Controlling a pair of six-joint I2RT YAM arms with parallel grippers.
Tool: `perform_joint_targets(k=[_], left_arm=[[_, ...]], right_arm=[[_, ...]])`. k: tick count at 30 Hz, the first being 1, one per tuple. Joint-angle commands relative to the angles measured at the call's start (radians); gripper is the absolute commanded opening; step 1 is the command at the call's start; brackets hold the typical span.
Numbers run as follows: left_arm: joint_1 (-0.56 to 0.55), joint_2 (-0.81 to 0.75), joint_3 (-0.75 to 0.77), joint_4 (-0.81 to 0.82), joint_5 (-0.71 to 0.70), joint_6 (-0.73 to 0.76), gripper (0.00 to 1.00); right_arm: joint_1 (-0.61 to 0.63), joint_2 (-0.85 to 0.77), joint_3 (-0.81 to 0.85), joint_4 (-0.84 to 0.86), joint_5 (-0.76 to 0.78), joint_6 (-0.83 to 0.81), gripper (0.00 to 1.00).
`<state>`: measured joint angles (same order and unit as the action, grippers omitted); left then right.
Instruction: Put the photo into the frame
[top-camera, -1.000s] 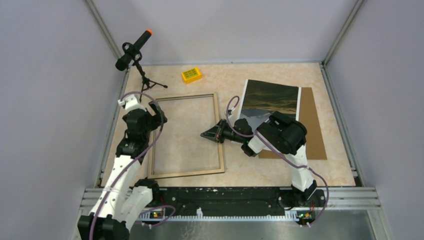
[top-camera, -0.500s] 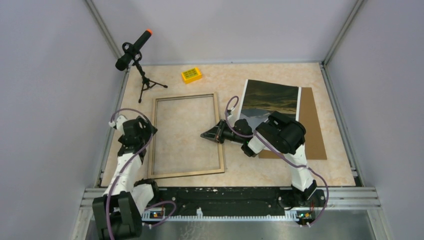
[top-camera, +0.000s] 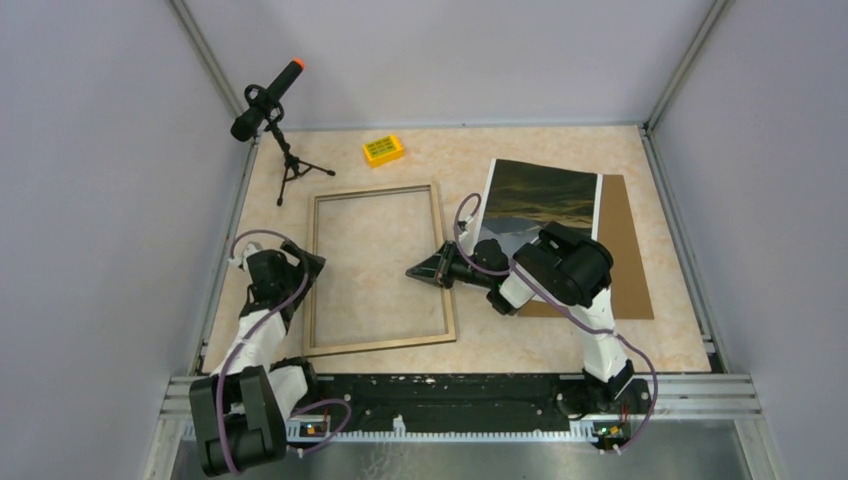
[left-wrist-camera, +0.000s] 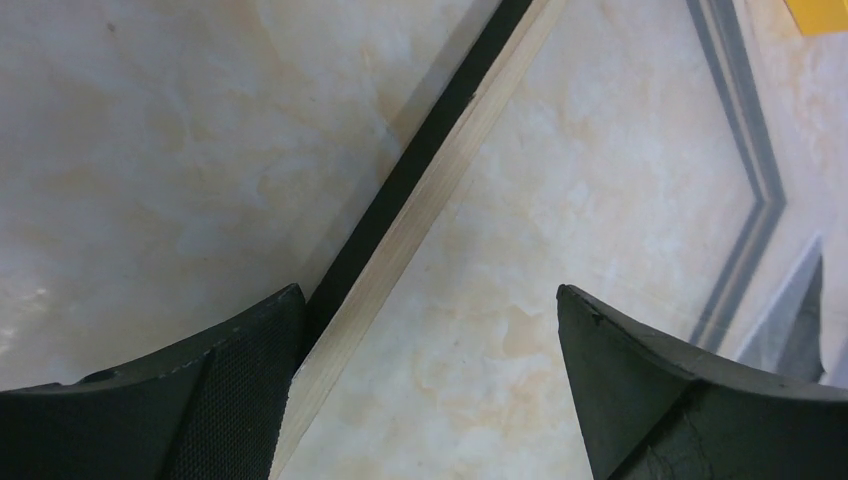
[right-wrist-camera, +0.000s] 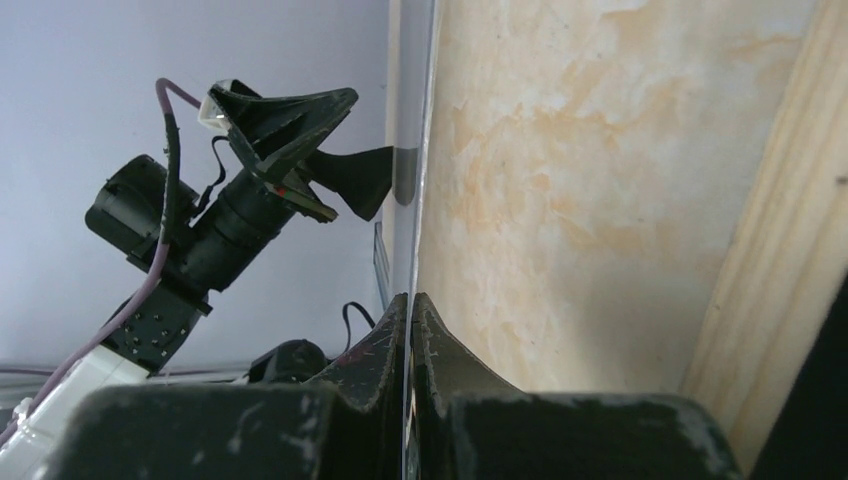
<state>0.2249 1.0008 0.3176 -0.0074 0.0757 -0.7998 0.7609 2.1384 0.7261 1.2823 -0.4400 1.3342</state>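
From above, the frame (top-camera: 372, 191) lies flat on the table (top-camera: 520, 150), wood side up. The photo (top-camera: 540, 195) lies picture up on a brown board (top-camera: 628, 250), off to the right. The right gripper (top-camera: 420, 272) pokes over the frame's right side. Left wrist view: the left gripper (left-wrist-camera: 428, 300) has its fingers (left-wrist-camera: 200, 400) wide apart, with the frame's edge (left-wrist-camera: 430, 190) between them. Right wrist view: the right gripper (right-wrist-camera: 410, 300) has its fingers pressed together, holding the edge of a thin clear sheet.

Frame (top-camera: 374, 191) flat, wood side up — photo (top-camera: 540, 195) face-up, right.
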Motion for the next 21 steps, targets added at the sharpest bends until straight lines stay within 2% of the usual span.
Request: perform_joint_targets(k=[1, 6, 15, 21], left_arm=[[0.002, -0.034, -0.036, 0.037, 0.202, -0.092, 0.98], [0.003, -0.08, -0.041, 0.012, 0.177, -0.086, 0.98], [0.003, -0.032, -0.019, -0.008, 0.161, -0.036, 0.98], [0.002, -0.041, -0.006, -0.017, 0.136, 0.018, 0.98]], right_arm=[[-0.026, -0.021, -0.028, 0.081, -0.027, -0.031, 0.0], [-0.041, -0.063, -0.052, 0.033, -0.034, -0.063, 0.0], [-0.059, -0.111, -0.026, -0.105, -0.098, -0.134, 0.0], [-0.085, -0.121, -0.034, -0.044, -0.155, -0.113, 0.0]])
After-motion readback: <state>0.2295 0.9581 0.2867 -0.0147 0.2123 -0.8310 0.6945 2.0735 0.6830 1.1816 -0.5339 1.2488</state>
